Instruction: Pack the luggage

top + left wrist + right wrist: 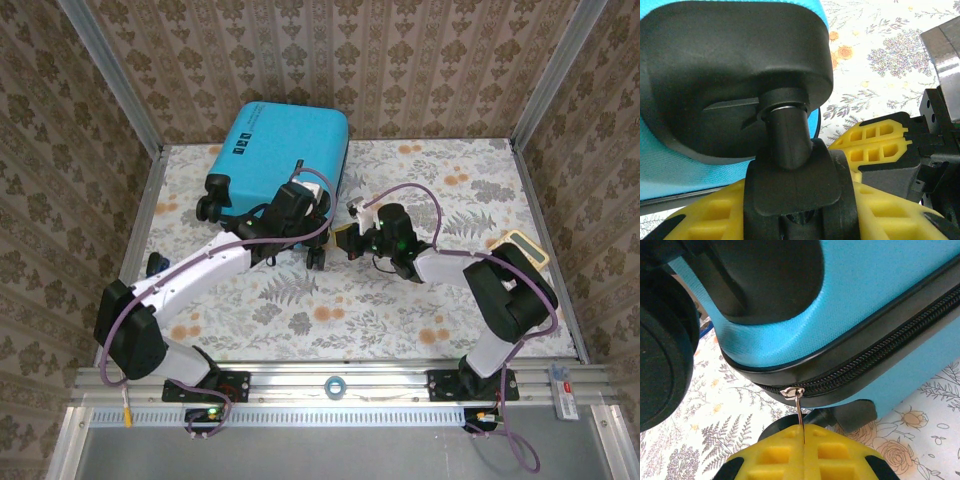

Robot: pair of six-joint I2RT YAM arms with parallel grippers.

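Though closed, turquoise luggage [285, 140], black-zipped; left gripper [795, 225] clamped round wheel [795, 185]; right gripper [804, 440] tight on zipper pull [799, 407].

Luggage [285, 135] at the back of the tabletop [430, 310], both hands at its near side.
It lies left of centre. The left hand [795, 220] is at its near edge, fingers either side of a caster [792, 185]. Just right of it, the right hand [804, 440] pinches the zipper pull [799, 407] hanging below the seam.
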